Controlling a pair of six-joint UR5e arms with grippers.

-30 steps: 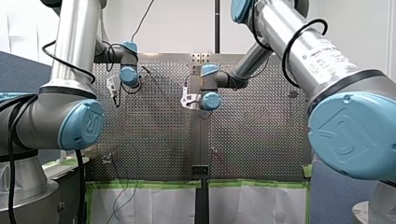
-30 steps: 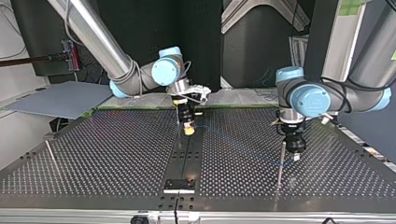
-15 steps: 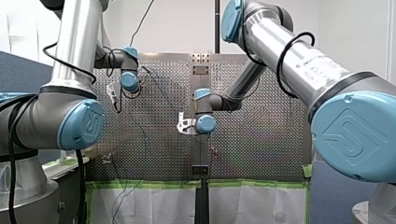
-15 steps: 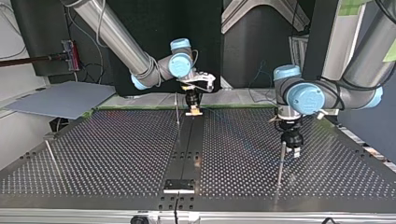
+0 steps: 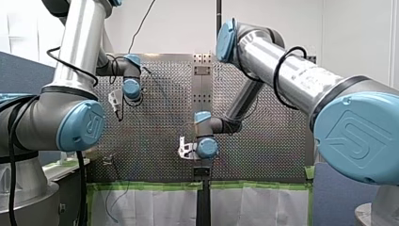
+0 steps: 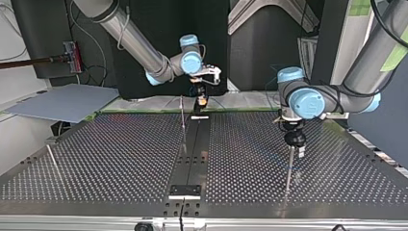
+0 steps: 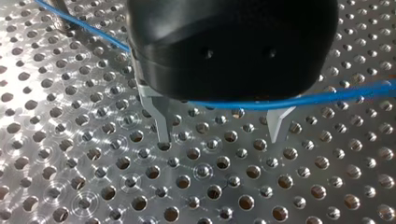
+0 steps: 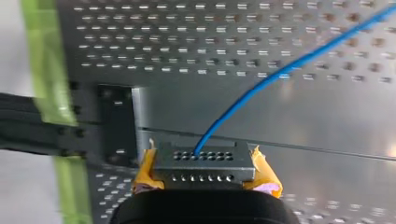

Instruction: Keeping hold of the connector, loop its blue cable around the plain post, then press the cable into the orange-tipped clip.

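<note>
Connector: grey perforated block, gripped between the yellow pads of my right jaws. It sits over the counter's smooth centre strip, near the green tape on the edge at the arms' side.
Change: in the last second my right arm has carried the connector from mid-counter back to that edge. In the top view it has moved from beside the thin middle post to behind it. My left arm has barely shifted.
Meaning: I judge this a pull that draws out the blue cable ahead of the loop. No wrap around a post shows yet, and the clip step is not begun.
Right jaws: clenched on the connector's two sides. The cable leaves its holed face and slants away over the perforations.
Left jaws: spread wide, metal fingers apart, tips close over the holes, grasping nothing. The cable crosses under the black body; I cannot tell whether it touches the fingers.
Left jaws, place: just beside the top of the right-hand post in the top view.
Orange-tipped clip: I cannot pick it out.
</note>
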